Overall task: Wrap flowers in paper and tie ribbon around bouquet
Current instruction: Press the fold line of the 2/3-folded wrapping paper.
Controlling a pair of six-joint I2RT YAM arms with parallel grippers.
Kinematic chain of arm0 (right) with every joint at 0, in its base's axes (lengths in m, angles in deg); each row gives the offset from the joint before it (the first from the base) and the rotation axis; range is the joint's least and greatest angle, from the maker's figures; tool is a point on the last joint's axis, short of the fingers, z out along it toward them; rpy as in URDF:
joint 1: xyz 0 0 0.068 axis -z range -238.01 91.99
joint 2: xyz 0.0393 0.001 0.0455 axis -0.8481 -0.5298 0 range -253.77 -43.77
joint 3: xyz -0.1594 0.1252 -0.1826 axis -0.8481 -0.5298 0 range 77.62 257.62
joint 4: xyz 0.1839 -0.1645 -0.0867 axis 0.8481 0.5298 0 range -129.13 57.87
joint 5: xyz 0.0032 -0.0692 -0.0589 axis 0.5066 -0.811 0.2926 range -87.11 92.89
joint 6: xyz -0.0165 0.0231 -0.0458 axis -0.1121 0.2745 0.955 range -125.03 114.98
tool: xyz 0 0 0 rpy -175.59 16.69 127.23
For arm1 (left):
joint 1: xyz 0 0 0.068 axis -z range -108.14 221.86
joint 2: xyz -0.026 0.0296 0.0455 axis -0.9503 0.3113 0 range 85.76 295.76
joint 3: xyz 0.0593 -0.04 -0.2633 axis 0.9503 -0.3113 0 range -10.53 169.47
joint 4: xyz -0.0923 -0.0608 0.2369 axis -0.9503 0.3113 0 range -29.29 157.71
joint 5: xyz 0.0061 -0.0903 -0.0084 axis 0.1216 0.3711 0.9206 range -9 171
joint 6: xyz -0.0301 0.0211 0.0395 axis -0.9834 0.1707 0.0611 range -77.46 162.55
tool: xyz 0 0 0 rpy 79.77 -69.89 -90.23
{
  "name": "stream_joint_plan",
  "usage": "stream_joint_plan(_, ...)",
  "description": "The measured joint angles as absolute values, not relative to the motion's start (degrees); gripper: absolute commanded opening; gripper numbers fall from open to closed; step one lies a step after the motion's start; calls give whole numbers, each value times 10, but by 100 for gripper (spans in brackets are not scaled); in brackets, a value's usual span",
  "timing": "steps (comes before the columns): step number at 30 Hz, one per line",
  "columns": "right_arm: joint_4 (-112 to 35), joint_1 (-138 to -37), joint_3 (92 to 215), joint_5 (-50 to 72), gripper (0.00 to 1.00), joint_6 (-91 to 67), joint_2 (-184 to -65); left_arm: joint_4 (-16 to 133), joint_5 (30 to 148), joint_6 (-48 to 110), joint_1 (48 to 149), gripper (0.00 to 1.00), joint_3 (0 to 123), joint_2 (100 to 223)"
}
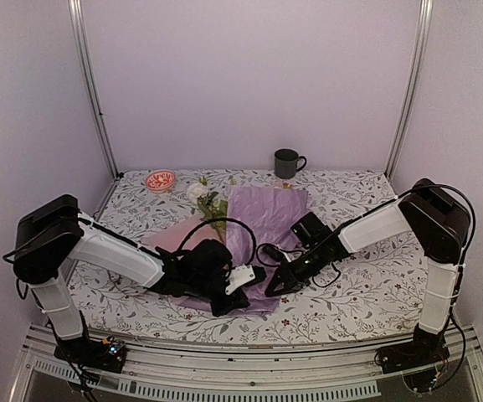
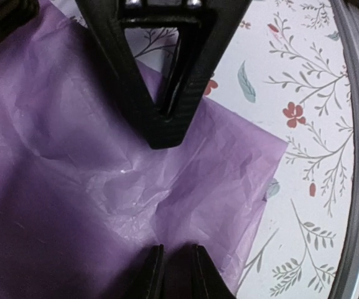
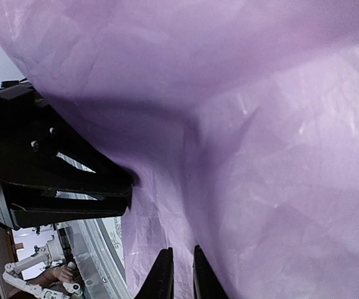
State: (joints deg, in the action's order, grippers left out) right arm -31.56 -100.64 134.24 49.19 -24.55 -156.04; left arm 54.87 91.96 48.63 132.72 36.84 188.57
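The paper (image 1: pixel 266 213) lies crumpled on the floral tabletop (image 1: pixel 367 285), with the flowers (image 1: pixel 208 201) at its far-left edge (blooms toward the back wall). The left end effector (image 2: pixel 179 274), closed to a slit, pinches the sheet's near edge. The right end effector (image 3: pixel 182 274) is likewise nipped onto it.

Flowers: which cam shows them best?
Top external: the flowers lie at the far edge of the lilac paper, white bloom and green leaves visible. Both wrist views show none of them, only paper.
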Motion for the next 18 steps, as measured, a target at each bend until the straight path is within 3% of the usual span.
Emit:
stream_joint_plan(11, -301, -969, 1374, 506, 2, -253, -1591, 534, 902, 515, 1336, 16, 379, 1910)
stream_joint_plan(18, -245, -846, 1615, 508, 1, -227, -1738, 529, 908, 536, 1336, 15, 389, 1924)
